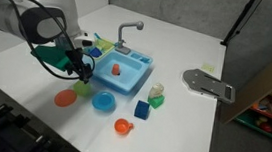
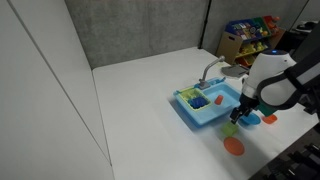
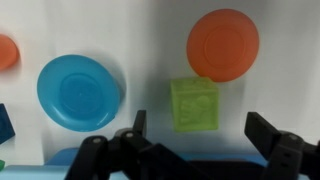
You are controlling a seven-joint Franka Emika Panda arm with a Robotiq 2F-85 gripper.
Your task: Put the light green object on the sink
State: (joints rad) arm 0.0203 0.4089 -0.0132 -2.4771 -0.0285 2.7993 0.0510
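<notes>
Black-fingered and spread wide, the gripper [image 3: 196,128] holds nothing. The light green object [image 3: 193,103] lies centred between the jaws, just ahead of the tips, its faces square to them. Beyond it sit an orange plate [image 3: 222,45] and a blue plate [image 3: 78,90]. The sink [image 1: 127,88] stands near.

One sink [image 1: 138,56] with one grey faucet [image 1: 128,30]. Two round plates — one orange plate [image 1: 66,97], one blue plate [image 1: 103,102]. Two green cubes — lime cube [image 3: 194,103], darker cube [image 1: 143,110]. One blue cube [image 1: 141,111], one light green object [image 1: 156,90], one small orange toy [image 1: 122,127].
</notes>
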